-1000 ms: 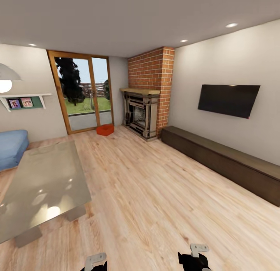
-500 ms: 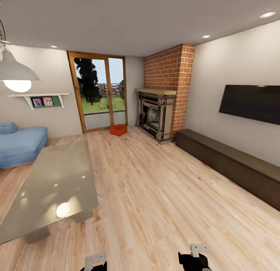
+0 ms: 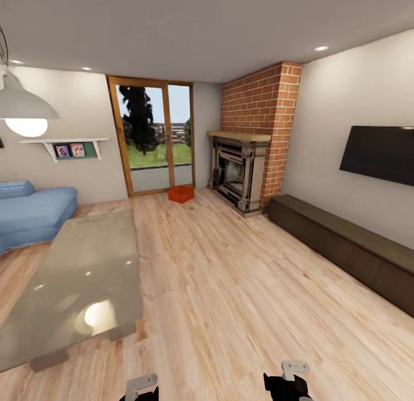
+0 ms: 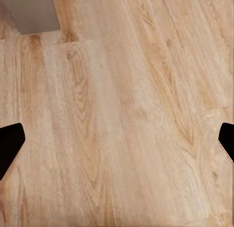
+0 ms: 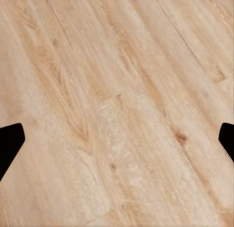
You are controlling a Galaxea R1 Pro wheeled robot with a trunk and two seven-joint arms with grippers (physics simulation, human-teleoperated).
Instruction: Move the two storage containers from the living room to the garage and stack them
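I am in the living room, on light wood-plank flooring (image 3: 230, 286). A rust-red storage container (image 3: 181, 193) sits on the planks far ahead, in front of the glass doors (image 3: 155, 137) and left of the fireplace (image 3: 238, 171). I can see only one bin there. My left gripper (image 4: 117, 144) is open over bare planks, its dark fingertips (image 4: 9, 144) far apart. My right gripper (image 5: 117, 144) is open the same way with nothing between its fingers. Both arms' ends show low in the head view. The garage is out of view.
A long glass-topped table (image 3: 80, 274) stands at my left, with a blue sofa (image 3: 34, 208) behind it and a pendant lamp (image 3: 26, 111) above. A low dark cabinet (image 3: 345, 246) runs along the right wall under a TV (image 3: 379, 154). A wide strip of planks leads between them.
The whole picture has shifted right: my camera turned left, bringing more of the sofa and the lamp into view. Both arms keep their place in the picture.
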